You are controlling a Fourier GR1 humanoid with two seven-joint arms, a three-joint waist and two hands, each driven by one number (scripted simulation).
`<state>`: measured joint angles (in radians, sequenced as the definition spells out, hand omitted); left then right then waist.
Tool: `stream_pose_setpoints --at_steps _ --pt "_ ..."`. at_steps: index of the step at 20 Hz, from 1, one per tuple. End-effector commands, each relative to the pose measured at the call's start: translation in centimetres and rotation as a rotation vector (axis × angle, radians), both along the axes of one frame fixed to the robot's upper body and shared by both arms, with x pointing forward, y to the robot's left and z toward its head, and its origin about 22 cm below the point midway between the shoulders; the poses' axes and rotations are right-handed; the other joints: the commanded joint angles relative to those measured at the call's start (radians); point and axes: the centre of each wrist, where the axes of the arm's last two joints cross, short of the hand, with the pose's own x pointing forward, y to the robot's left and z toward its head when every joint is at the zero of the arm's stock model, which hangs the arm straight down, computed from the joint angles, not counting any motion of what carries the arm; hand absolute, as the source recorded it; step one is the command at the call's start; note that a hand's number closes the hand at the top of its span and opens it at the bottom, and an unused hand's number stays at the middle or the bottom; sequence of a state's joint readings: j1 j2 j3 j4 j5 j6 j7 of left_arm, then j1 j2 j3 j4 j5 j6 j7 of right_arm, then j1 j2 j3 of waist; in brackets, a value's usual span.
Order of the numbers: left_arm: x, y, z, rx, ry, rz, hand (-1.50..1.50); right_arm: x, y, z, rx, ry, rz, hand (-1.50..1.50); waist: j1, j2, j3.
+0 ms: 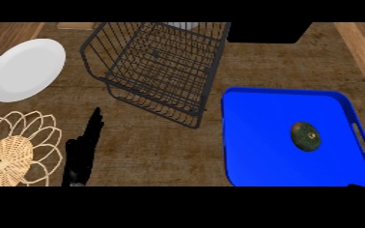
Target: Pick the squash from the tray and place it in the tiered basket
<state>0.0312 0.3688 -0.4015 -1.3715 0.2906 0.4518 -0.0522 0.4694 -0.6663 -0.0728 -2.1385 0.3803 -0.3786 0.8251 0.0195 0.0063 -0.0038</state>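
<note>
- Dark green squash (306,136) lying inside the blue tray (246,140), toward the tray's right side, not touching any wall.
- Blue tray resting on the brown surface (157,145) at the right of the view, raised rim all round, a handle slot at its right edge.
- Black wire tiered basket (158,63) standing on the surface at upper centre, just left of the tray's upper left corner; nothing visible inside it.
- Squash and tiered basket well apart, the tray's left wall between them.
- Left hand (83,149) showing at lower left, black, fingers straight and pointing up the view, apart from everything, holding nothing; resting between the woven mat and the basket's lower corner.
- Right hand out of view; only a tiny dark sliver at the lower right edge, impossible to tell what it is.
- White plate (28,70) lying on the surface at the left edge, well left of the basket.
- Woven wicker mat (25,147) with looped edge at the lower left corner, just beside the left hand, below the plate.
- Dark block (267,31) at the top edge, right of the basket's upper end, partly cut off.
- Wooden strip (353,41) running along the surface's right border.
</note>
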Motion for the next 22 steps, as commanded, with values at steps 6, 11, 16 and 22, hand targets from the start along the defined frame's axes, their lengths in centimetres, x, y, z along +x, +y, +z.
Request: stream_pose_setpoints --at_steps 6,11,16,22 --pt "0.6 0.1 -0.1 0.005 0.004 0.004 0.0 4.5 6.1 -0.6 -0.12 0.133 -0.049 -1.5 -0.01 -0.005 0.003" --pt "1.2 -1.1 -0.8 0.009 -0.007 -0.011 0.0 7.7 5.5 -3.5 -0.154 0.309 -0.056 -1.5 -0.008 -0.002 0.003" --pt "1.4 0.5 -0.4 -0.011 0.006 0.013 0.0 9.5 7.1 -3.6 -0.122 0.366 -0.049 -1.5 -0.012 -0.004 0.003" --pt "0.6 1.6 1.0 0.0 0.007 0.011 0.0 10.7 7.8 -3.5 -0.091 0.367 -0.019 -1.5 -0.015 -0.007 0.004"
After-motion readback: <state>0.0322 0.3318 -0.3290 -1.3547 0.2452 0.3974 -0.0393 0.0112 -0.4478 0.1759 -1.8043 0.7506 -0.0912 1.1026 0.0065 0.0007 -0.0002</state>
